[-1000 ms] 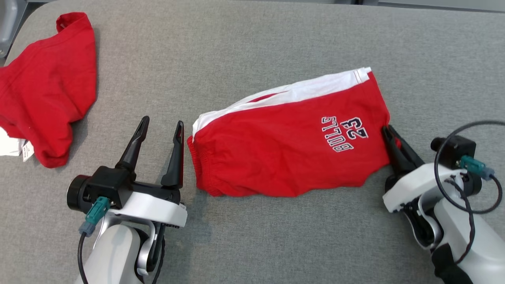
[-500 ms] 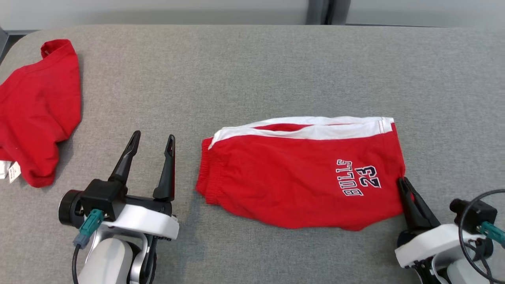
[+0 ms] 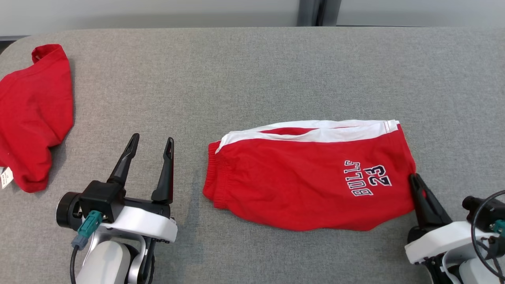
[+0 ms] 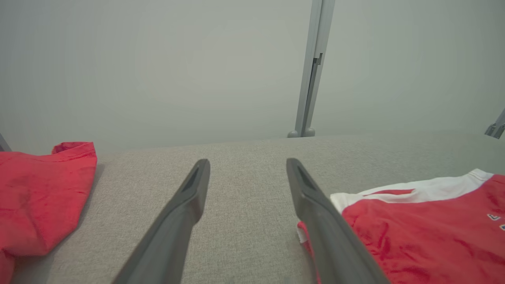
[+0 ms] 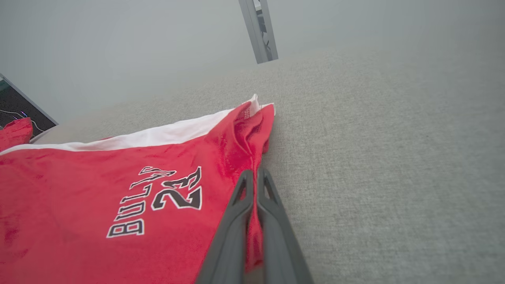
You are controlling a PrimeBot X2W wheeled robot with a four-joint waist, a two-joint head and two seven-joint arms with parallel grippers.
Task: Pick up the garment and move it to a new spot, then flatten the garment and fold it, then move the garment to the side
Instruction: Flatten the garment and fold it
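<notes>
1. Two red pieces of clothing lie on one grey fabric-covered table (image 3: 252, 71).
2. The garment (image 3: 300, 185) lies flat, right of the table's centre in the head view. It is red with one white band (image 3: 315, 132) along its far edge, and "BULLS 23" lettering (image 3: 371, 181) sits near its right end.
3. The garment's left end is gathered like an elastic hem. Its right end rises into a small ridge of cloth, as the right wrist view shows (image 5: 79, 189).
4. The second red garment (image 3: 31, 114) is plain and bunched at the far left of the table, well apart from the first. One small white label (image 3: 4, 177) shows at its near edge.
5. Two grippers are in view.
6. The right gripper (image 3: 413, 178) has its two dark fingers (image 5: 236, 221) clenched together on the garment's right edge, with red cloth pinched between them just beside the lettering (image 5: 158, 197).
7. The left gripper (image 3: 152, 138) has its fingers spread wide and grasps nothing. It is poised over bare table between the two pieces, just left of the garment's gathered end (image 4: 426, 236).
8. One grey upright post (image 4: 313, 67) stands behind the table's far edge against a pale wall.
</notes>
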